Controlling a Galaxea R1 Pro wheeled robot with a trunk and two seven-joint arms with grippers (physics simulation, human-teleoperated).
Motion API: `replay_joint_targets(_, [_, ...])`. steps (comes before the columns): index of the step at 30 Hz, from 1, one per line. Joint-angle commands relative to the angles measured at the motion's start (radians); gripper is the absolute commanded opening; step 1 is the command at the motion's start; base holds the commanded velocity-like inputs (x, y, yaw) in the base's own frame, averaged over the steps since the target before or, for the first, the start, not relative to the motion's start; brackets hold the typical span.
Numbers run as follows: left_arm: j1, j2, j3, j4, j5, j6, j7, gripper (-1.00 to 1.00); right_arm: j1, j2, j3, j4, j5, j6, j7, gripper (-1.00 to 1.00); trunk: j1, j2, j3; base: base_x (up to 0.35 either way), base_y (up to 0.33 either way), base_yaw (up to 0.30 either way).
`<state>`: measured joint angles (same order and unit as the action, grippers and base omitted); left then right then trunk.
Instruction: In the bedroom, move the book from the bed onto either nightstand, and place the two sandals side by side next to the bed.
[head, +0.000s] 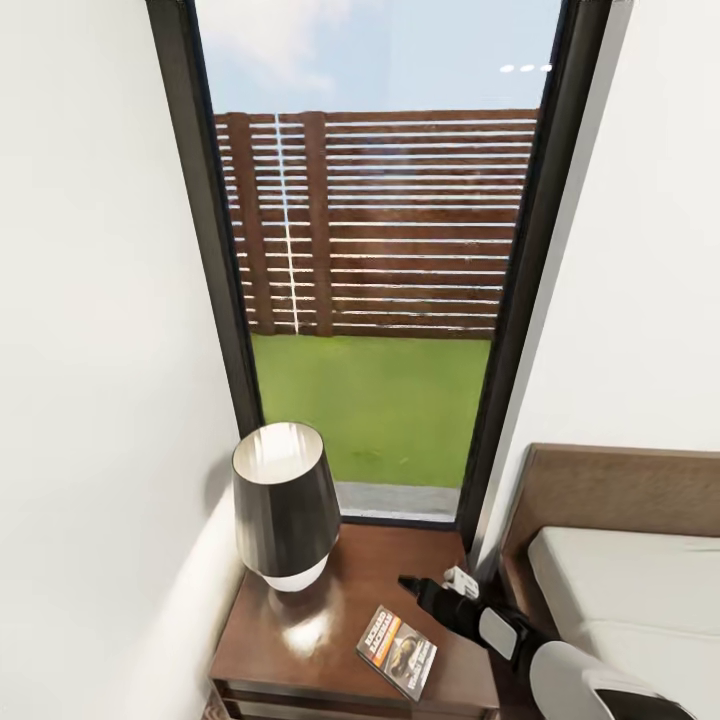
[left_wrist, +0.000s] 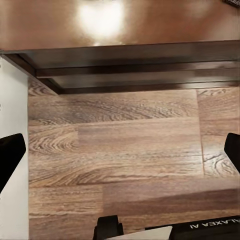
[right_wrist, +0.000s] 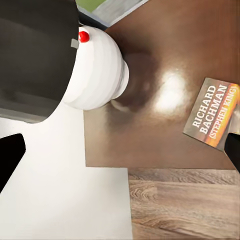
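The book (head: 397, 651) lies flat on the nightstand (head: 350, 560), near its front right corner. Its white "Richard Bachman" lettering reads clearly on the book (right_wrist: 212, 114) in the right wrist view. My right gripper (head: 415, 586) hovers open just above the nightstand top (right_wrist: 150, 140), a little behind the book, with nothing between its fingers. My left gripper (left_wrist: 120, 155) is open over the wooden floor, facing the nightstand's front (left_wrist: 125, 70). The bed (head: 630, 580) is at the right, with its brown headboard (head: 620, 490). The sandals are out of view.
A table lamp (head: 285, 515) with a dark shade and white base stands on the nightstand's back left. A tall window (head: 375, 300) is behind it. White walls close in on both sides. Wooden floor (left_wrist: 120, 140) lies in front of the nightstand.
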<state>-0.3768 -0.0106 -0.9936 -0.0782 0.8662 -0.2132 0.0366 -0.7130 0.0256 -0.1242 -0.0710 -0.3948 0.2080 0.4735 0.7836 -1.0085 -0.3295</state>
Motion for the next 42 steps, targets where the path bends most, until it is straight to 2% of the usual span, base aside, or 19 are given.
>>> replay_joint_targets(1, [-0.001, 0.0, -0.008, 0.0, 0.005, -0.003, 0.004, 1.0, 0.0, 0.002, -0.008, 0.008, -0.001, -0.001, -0.002, 1.0, -0.004, 0.006, 0.002, 0.0, 0.0, 0.0])
replay_joint_targets(8, [-0.001, 0.0, -0.008, 0.002, 0.005, -0.002, 0.003, 1.0, 0.003, 0.018, -0.005, 0.078, 0.0, -0.065, -0.03, 1.0, -0.031, 0.055, 0.024, 0.0, 0.0, 0.0])
replay_joint_targets(11, [-0.001, 0.0, -0.008, 0.002, 0.005, -0.002, 0.003, 1.0, 0.018, 0.024, -0.005, 0.093, 0.015, -0.087, -0.045, 1.0, -0.042, 0.076, 0.033, 0.0, 0.0, 0.0])
replay_joint_targets(17, [0.0, 0.0, -0.008, 0.003, 0.006, -0.002, 0.004, 1.0, 0.052, 0.03, -0.006, 0.105, 0.075, -0.106, -0.061, 1.0, -0.065, 0.118, 0.052, 0.0, 0.0, 0.0])
replay_joint_targets(21, [0.001, 0.0, -0.008, 0.003, 0.007, -0.003, 0.004, 1.0, 0.074, 0.033, -0.007, 0.107, 0.092, -0.111, -0.065, 1.0, -0.081, 0.146, 0.065, 0.0, 0.0, 0.0])
replay_joint_targets(42, [0.006, 0.0, -0.008, 0.004, 0.01, -0.003, 0.005, 1.0, 0.176, 0.045, -0.006, 0.109, 0.113, -0.115, -0.067, 1.0, -0.161, 0.293, 0.131, 0.0, 0.0, 0.0])
